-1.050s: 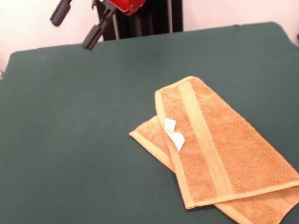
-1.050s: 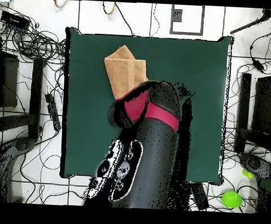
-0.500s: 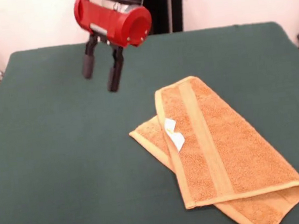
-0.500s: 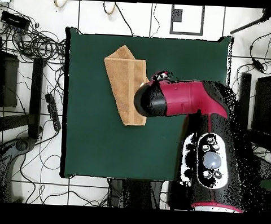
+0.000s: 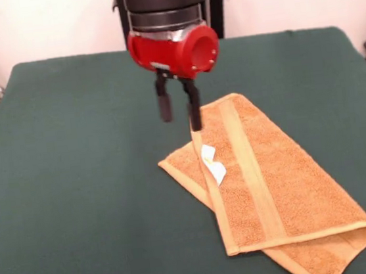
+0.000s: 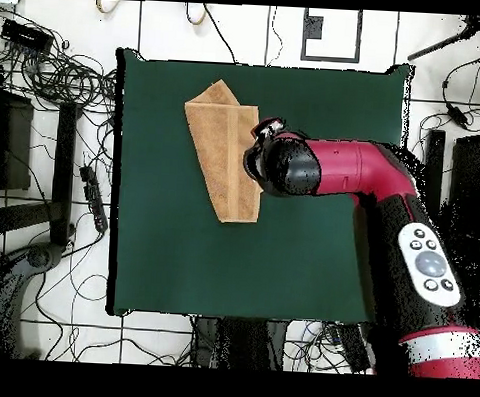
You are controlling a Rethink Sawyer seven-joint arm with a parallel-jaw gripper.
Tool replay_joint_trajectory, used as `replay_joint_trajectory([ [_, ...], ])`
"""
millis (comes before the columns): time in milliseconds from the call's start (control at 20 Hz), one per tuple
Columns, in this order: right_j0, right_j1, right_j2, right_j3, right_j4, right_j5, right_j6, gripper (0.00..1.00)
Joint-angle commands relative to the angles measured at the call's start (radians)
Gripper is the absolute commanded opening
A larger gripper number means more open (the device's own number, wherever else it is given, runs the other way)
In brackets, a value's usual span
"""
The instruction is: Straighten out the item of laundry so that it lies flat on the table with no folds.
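The item of laundry (image 5: 267, 180) is an orange-tan towel folded over itself, with a lighter stripe band along its length and a small white tag (image 5: 212, 163) near the fold edge. It lies on the dark green table (image 5: 76, 189), toward the front right in the front view. In the overhead view the towel (image 6: 223, 146) lies at the table's (image 6: 311, 250) upper left. My gripper (image 5: 180, 114) hangs open well above the table, beside the towel's left edge as seen from the front. Nothing is held between the fingers.
Cables and equipment (image 6: 60, 77) lie on the floor around the table in the overhead view. The red arm (image 6: 355, 173) reaches across the table from the right side in that view.
The gripper has swung right and down from the table's far left part to hang above the table beside the towel's left edge. The towel has not moved.
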Motion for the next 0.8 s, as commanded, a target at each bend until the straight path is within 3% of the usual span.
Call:
replay_joint_trajectory([
  [50,-0.108,0.152,0.394,0.17,0.076,-0.021,-0.397,1.0],
  [250,-0.173,0.216,0.49,0.173,0.031,-0.04,-0.486,1.0],
  [550,-0.146,0.16,0.476,0.116,-0.167,-0.03,-0.646,1.0],
  [800,-0.154,0.19,0.493,0.104,-0.234,-0.047,-0.684,1.0],
])
